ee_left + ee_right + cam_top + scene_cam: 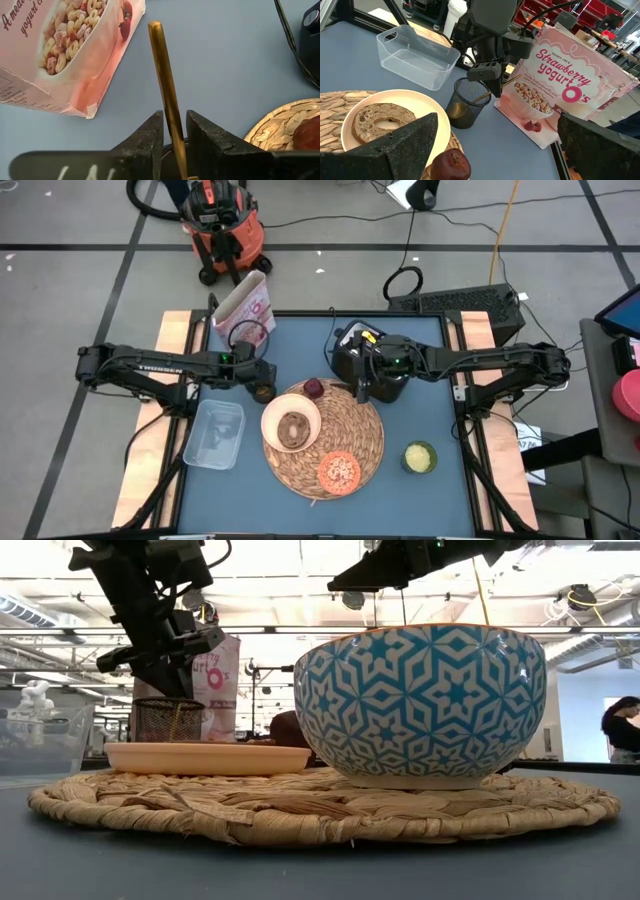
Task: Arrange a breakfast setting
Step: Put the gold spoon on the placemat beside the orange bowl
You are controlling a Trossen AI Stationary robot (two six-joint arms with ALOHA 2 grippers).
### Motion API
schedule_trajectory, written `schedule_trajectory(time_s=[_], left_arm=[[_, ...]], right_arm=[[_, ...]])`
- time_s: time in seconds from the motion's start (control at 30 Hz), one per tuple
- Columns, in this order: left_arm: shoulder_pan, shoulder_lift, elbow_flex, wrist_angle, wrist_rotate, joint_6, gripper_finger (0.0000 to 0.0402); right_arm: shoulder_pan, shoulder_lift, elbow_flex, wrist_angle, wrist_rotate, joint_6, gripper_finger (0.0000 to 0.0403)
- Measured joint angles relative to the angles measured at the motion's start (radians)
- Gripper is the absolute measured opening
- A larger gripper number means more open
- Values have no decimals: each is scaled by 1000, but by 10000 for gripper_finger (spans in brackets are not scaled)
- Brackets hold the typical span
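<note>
Blue desk (420, 360) seen from above, with both arms reaching in from its sides. A round woven straw placemat (365, 435) lies at the centre. On it rest a cream bowl (291, 424) holding a bagel-like ring of bread, a small orange dish (339, 471) filled with pale pieces, and, at the far rim, a small dark-red fruit (313, 388).

Left tool (174, 131): closing around the handle of the gold metal utensil, which leans at a slant with its lower end inside the dark cup (468, 102). This mesh cup sits on the desk just beside the placemat's left edge, near the pink-white cereal box (560, 95), which stands at the far left of the desk.

Right tool (362, 393): open and holding nothing, its two fingers spread wide in the right wrist view, poised over the far edge of the placemat close to the fruit.

Other items: a clear plastic tub (214, 434) left of the placemat, and a small green-yellow cup (419, 457) to its right, both apart from it. In the low view a patterned blue-and-white bowl wall dominates the mat.
</note>
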Motion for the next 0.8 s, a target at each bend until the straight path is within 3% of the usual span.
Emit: schedule_trajectory(time_s=[0.37,0.8], left_arm=[[-12,0,0,7,6,9,44],[-21,-11,0,10,24,12,39]], right_arm=[[0,0,0,-1,0,0,398],[0,0,0,-1,0,0,398]])
